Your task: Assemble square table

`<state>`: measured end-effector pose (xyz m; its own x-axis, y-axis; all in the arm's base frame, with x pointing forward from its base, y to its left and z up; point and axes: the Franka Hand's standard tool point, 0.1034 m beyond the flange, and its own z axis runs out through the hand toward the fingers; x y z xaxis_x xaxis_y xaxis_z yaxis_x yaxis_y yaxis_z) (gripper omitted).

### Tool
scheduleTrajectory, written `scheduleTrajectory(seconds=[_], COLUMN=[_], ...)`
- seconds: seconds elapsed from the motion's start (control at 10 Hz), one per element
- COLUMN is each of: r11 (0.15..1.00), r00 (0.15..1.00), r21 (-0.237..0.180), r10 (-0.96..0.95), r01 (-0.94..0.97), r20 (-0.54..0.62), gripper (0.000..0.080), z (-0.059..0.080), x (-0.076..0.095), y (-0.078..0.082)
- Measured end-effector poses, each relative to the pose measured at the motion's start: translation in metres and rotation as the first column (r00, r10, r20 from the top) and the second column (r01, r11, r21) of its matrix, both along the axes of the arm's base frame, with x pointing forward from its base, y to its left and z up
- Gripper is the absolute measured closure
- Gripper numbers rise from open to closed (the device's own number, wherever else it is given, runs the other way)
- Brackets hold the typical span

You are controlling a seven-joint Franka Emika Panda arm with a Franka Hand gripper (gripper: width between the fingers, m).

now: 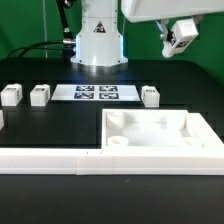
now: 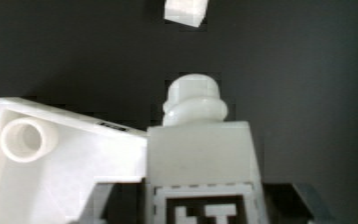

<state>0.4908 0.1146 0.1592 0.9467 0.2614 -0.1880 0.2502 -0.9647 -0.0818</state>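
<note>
My gripper (image 1: 181,40) hangs high at the exterior view's upper right, shut on a white tagged leg (image 1: 178,42). In the wrist view the gripper (image 2: 201,202) clamps this leg (image 2: 197,150) between dark fingers (image 2: 115,205), and the leg's rounded screw tip points away from the camera. The square table top (image 1: 160,132), a white tray with round corner sockets, lies on the black table below. One of its corners with a socket shows in the wrist view (image 2: 48,150). Three loose legs (image 1: 11,96), (image 1: 40,95), (image 1: 150,95) stand in a row behind it.
The marker board (image 1: 97,94) lies between the loose legs. The long white L-shaped rail (image 1: 50,160) runs along the front and up the right side of the table top. The robot base (image 1: 97,45) stands at the back. One loose leg shows far off in the wrist view (image 2: 186,10).
</note>
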Motion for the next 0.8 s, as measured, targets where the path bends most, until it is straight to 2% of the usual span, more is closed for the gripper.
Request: scheduleTrajectory(seconds=[0.2, 0.3, 0.4, 0.5, 0.6, 0.8], r11=[1.0, 0.997, 0.996, 0.994, 0.993, 0.994], r00=[0.991, 0.974, 0.952, 0.916, 0.874, 0.802], r21=[0.028, 0.072, 0.081, 0.081, 0.078, 0.057], r10=[0.004, 0.011, 0.016, 0.031, 0.037, 0.043], r01=[-0.008, -0.028, -0.042, -0.07, -0.085, -0.096], r20=[0.133, 0.227, 0.306, 0.401, 0.484, 0.596], gripper=[0.0512, 0.0512, 0.0512, 0.0512, 0.0512, 0.0512], z=[-0.004, -0.011, -0.007, 0.003, 0.011, 0.007], x=[0.007, 0.033, 0.062, 0.088, 0.105, 0.103], y=[-0.001, -0.004, -0.006, -0.006, -0.006, -0.015])
